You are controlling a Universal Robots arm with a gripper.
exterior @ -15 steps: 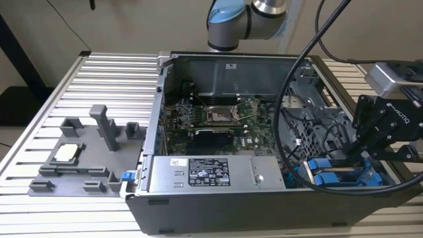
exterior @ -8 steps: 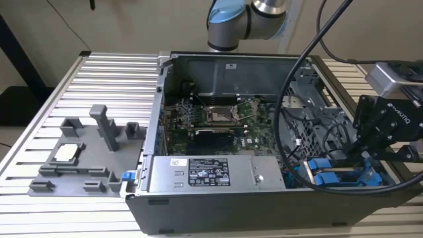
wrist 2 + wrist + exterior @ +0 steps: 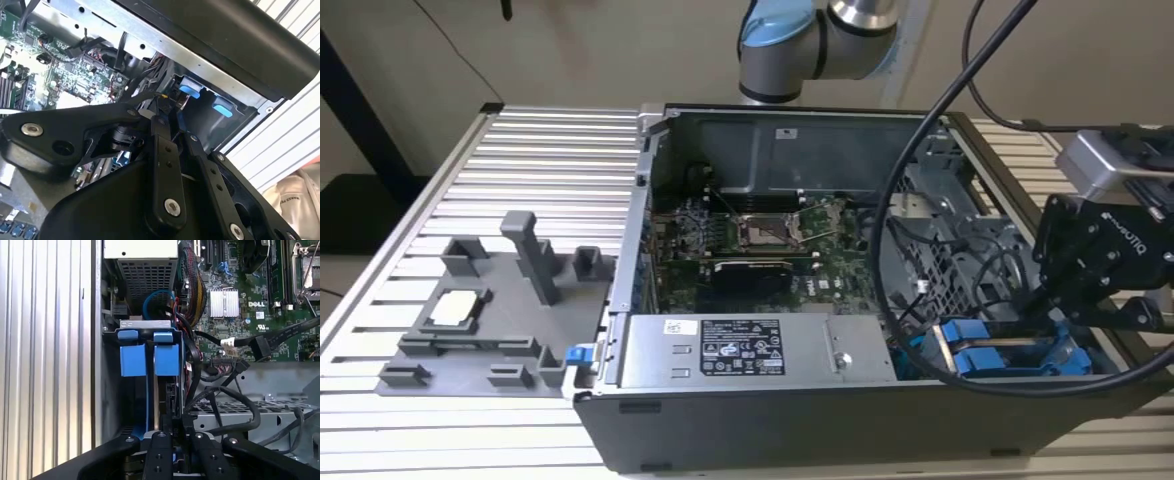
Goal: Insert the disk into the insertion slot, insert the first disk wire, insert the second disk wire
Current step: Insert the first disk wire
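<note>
Open computer case (image 3: 854, 420) lying on a slatted table (image 3: 520, 170). The gripper (image 3: 1027, 318) is reaching into the case's near corner at the exterior view's right, beside the power-supply box (image 3: 747, 350). In the second wrist view its fingers (image 3: 162, 150) are drawing close together; anything between the tips is hidden. The disk (image 3: 166, 360) is sitting in the drive bay, showing as two blue carrier handles side by side with its metal body mostly concealed. Black cables (image 3: 225, 410) are looping just beside it, their ends hard to make out.
</note>
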